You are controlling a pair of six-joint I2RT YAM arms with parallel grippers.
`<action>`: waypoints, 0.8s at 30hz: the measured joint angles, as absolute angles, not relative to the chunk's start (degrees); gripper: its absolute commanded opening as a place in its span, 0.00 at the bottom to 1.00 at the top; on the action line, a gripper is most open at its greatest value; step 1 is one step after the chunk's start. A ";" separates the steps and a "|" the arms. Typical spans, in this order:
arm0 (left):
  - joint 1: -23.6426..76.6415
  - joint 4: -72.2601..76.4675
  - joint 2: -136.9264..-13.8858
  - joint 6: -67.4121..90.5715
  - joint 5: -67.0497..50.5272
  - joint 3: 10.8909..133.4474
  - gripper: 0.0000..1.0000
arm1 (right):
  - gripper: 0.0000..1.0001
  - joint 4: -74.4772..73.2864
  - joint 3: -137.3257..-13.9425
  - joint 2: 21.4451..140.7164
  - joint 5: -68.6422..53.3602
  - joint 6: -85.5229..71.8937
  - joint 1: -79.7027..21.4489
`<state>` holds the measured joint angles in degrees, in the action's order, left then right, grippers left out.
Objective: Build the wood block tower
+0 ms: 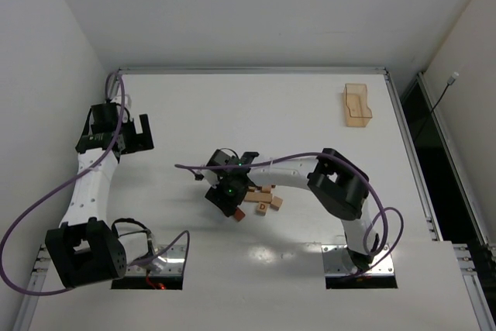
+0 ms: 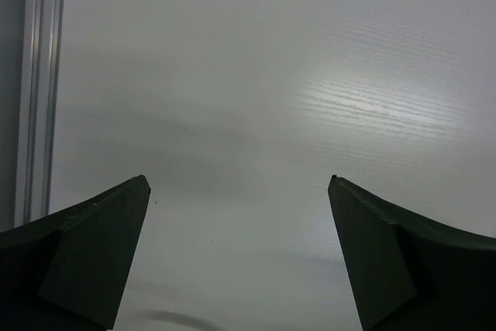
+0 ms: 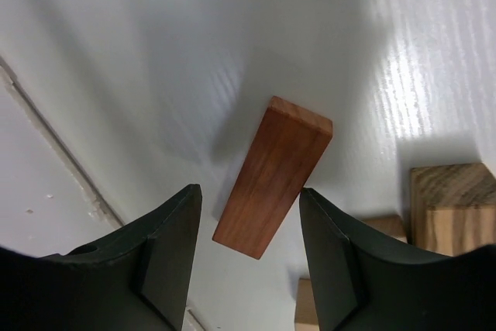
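Skew is the risk: right jaws, open, straddle the reddish bar (image 3: 273, 176), gripping nothing; closing could twist it into wood blocks (image 3: 449, 207) just beside it. Left jaws gape empty, far from the bar.

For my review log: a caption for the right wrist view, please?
Open right pincer flanks a reddish-brown bar on the table, tan blocks beside it.
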<state>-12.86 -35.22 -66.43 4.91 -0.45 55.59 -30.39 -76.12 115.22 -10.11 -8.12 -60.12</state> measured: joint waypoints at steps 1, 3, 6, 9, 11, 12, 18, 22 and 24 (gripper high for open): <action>-12.95 -35.11 -66.54 4.91 -0.47 55.48 1.00 | 0.50 -30.44 -76.12 115.22 -10.11 -8.25 -60.34; -13.17 -35.05 -66.61 4.89 -0.69 55.09 1.00 | 0.50 -30.59 -76.12 115.22 -9.82 -8.91 -61.08; -13.61 -34.96 -66.63 4.69 -0.89 54.43 1.00 | 0.49 -30.68 -76.12 115.35 -7.81 -9.61 -61.98; -13.89 -34.89 -66.63 4.51 -1.08 54.02 1.00 | 0.48 -30.61 -76.18 116.31 -4.67 -10.59 -62.96; -13.98 -34.59 -66.63 4.49 -1.04 54.02 1.00 | 0.42 -30.61 -77.03 117.12 -2.50 -10.96 -63.59; -13.98 -34.35 -66.63 4.49 -0.99 54.02 1.00 | 0.39 -31.00 -77.76 117.64 -1.21 -11.18 -63.77; -14.63 -33.12 -66.63 4.29 -0.47 53.76 1.00 | 0.00 -31.68 -79.46 118.74 3.44 -13.10 -64.27; -14.68 -32.29 -67.00 4.05 0.03 53.67 1.00 | 0.00 -32.16 -79.57 118.52 5.96 -13.28 -64.42; -14.68 -31.57 -67.55 4.19 0.47 53.67 1.00 | 0.00 -33.52 -79.68 117.80 9.04 -13.17 -64.12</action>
<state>-14.68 -31.57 -67.55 4.19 0.47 53.67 -33.52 -79.68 117.80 9.04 -13.17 -64.12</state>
